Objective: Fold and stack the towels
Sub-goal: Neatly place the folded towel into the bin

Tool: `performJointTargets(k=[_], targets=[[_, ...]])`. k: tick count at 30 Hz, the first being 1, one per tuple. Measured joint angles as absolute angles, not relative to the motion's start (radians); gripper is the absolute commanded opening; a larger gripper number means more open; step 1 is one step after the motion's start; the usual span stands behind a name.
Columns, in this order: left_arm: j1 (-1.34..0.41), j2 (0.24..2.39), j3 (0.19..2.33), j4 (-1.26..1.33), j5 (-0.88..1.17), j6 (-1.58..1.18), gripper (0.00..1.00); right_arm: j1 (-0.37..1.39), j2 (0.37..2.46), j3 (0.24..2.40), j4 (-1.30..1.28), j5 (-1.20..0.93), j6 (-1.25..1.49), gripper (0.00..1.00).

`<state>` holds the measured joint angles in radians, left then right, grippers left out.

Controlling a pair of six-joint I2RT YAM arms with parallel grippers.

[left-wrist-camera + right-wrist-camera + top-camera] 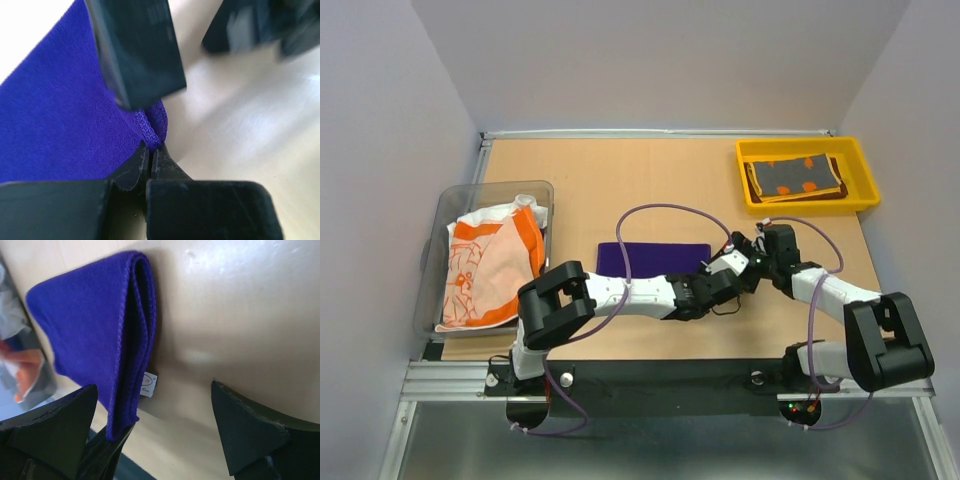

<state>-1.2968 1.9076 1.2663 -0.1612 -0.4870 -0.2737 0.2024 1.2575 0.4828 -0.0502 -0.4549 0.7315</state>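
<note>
The left gripper (150,150) pinches the near right corner of the purple towel (652,258) mid-table, the right gripper (155,435) gapes empty beside it; next, I'd guess, another fold.

Pale lilac walls (380,120), tan wood tabletop (620,170).

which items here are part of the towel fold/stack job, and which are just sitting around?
Job:
- purple towel, folded on the table, its corner pinched by the left gripper
- orange-and-white towel in the clear bin
- folded towels in the yellow tray
- right gripper, open beside the purple towel

Bystanders:
- none visible
</note>
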Motion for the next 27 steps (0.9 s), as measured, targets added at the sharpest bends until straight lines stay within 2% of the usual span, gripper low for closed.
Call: performJointTargets(k=[11, 13, 16, 22, 23, 25, 26, 27], targets=[[-1.292, 1.894, 1.266, -0.138, -0.479, -0.273, 0.00, 0.215, 1.442, 0.407, 0.353, -0.607, 0.925, 0.99], [-1.292, 1.894, 1.266, -0.138, -0.478, -0.273, 0.00, 0.227, 1.474, 0.410, 0.396, -0.622, 0.942, 0.98], [-1.292, 1.894, 1.266, -0.138, -0.477, -0.273, 0.00, 0.260, 1.530, 0.424, 0.464, -0.632, 0.965, 0.90], [-1.292, 1.895, 1.276, -0.141, -0.471, -0.275, 0.00, 0.282, 1.586, 0.434, 0.509, -0.635, 0.974, 0.61], [-1.291, 1.898, 1.282, -0.141, -0.469, -0.276, 0.00, 0.283, 1.591, 0.440, 0.501, -0.635, 0.971, 0.49], [-1.290, 1.907, 1.301, -0.142, -0.461, -0.279, 0.00, 0.283, 1.602, 0.455, 0.476, -0.632, 0.954, 0.32], [-1.288, 1.912, 1.309, -0.142, -0.456, -0.281, 0.02, 0.283, 1.609, 0.464, 0.457, -0.625, 0.939, 0.16], [-1.288, 1.920, 1.319, -0.141, -0.453, -0.281, 0.05, 0.283, 1.613, 0.475, 0.437, -0.618, 0.929, 0.09]])
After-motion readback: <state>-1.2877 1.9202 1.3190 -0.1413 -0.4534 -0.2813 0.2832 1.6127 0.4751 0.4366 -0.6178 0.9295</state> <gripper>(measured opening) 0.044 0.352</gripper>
